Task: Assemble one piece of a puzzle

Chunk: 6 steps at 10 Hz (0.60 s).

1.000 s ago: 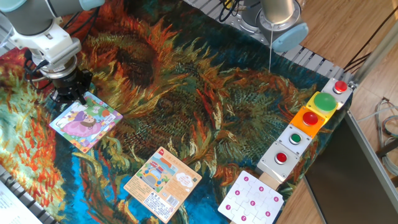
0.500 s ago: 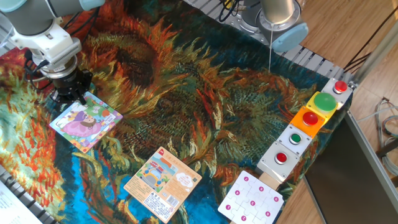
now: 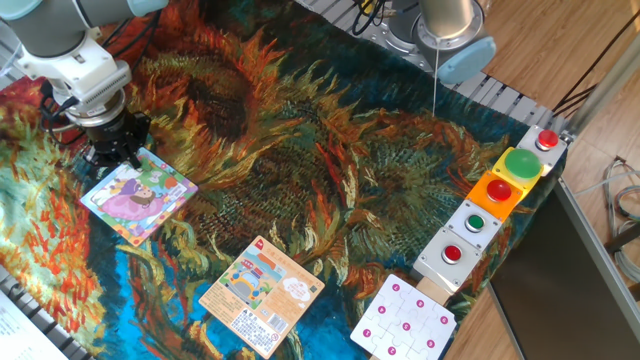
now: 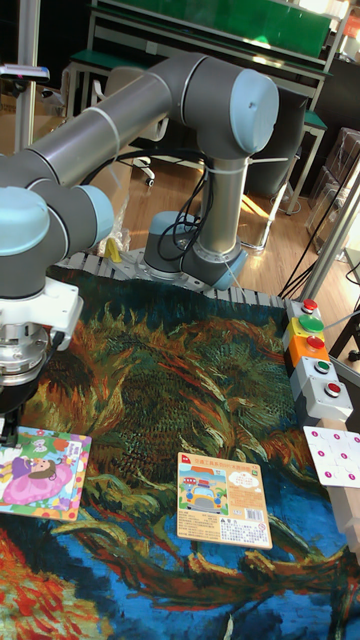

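Gripper [image 3: 113, 153] stands low over the far corner of the puzzle [image 3: 137, 194], apparently seating a piece; finger spacing cannot be told.

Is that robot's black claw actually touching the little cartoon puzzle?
Cannot tell. In the fixed view the gripper sits at the puzzle's far corner, hiding any contact or gap; the tall fixed view cuts it off.

Puzzle [image 3: 137, 195] on the table's left (hand [image 3: 112, 152] at its far corner), cards to its right.
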Each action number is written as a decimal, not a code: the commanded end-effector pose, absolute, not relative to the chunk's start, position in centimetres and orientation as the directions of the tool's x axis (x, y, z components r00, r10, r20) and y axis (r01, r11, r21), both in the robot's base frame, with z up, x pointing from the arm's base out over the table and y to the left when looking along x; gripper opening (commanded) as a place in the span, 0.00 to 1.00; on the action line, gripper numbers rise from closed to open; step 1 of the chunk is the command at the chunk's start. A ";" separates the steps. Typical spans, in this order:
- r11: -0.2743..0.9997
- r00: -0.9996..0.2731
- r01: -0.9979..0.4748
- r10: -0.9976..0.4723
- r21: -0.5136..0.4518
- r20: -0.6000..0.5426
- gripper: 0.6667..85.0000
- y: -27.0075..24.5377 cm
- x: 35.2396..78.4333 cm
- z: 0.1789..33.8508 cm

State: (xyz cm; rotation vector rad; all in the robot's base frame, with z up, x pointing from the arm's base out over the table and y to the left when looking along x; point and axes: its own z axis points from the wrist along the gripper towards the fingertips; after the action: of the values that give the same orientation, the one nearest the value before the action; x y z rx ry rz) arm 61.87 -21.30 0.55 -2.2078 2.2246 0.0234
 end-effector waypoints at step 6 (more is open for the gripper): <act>0.022 -0.022 -1.000 -0.999 0.000 -0.030 0.01 -20.8 62.0 0.8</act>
State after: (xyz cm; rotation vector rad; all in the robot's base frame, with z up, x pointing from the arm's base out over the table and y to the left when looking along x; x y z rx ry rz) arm 61.78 -21.04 0.68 -2.1991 2.2291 0.0306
